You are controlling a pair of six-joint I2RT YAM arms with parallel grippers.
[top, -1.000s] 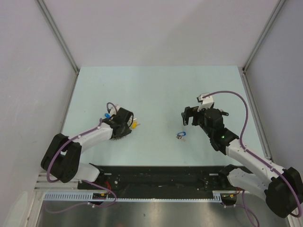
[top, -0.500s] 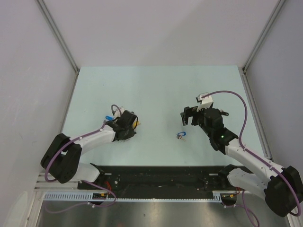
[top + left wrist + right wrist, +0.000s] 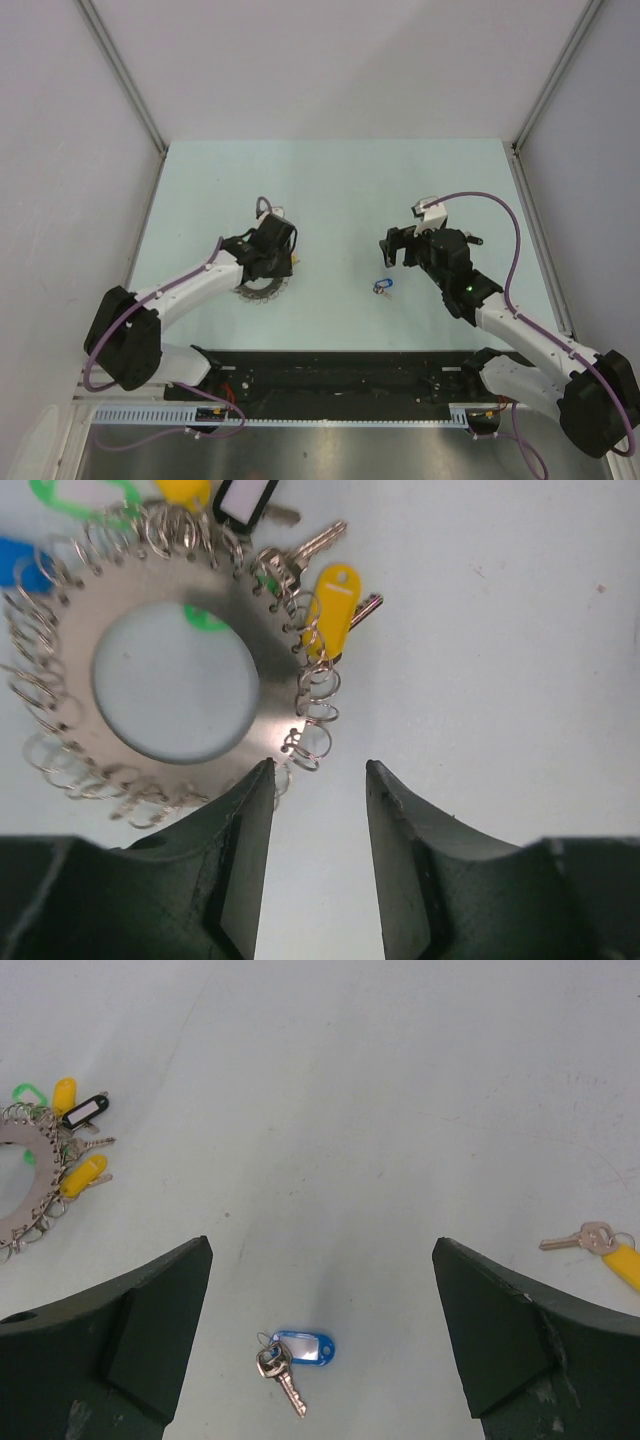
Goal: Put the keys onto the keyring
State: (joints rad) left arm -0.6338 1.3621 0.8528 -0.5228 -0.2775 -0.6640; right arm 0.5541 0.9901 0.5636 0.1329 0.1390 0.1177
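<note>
The keyring (image 3: pixel 265 695), a grey metal disc with a hole and wire coils round its rim, lies flat on the table and carries yellow (image 3: pixel 332 605), black (image 3: pixel 245 500), green and blue tagged keys. My left gripper (image 3: pixel 318 770) hovers at the ring's right edge, open, with nothing between its fingers; the left fingertip (image 3: pixel 250 800) is close to a coil. From above, the left gripper (image 3: pixel 275 248) partly covers the keyring (image 3: pixel 255 290). A loose blue-tagged key (image 3: pixel 303 1349) lies below my wide-open right gripper (image 3: pixel 322 1250), also seen from above as the blue key (image 3: pixel 383 286).
Another yellow-tagged key (image 3: pixel 612 1255) lies at the right edge of the right wrist view. The keyring (image 3: pixel 25 1185) shows far left there. White walls and metal rails (image 3: pixel 130 90) bound the pale table, and a black rail runs along the near edge.
My left gripper has lifted and moved right and away off the keyring, opening wider; more of the ring shows now. The right arm has hardly moved.
</note>
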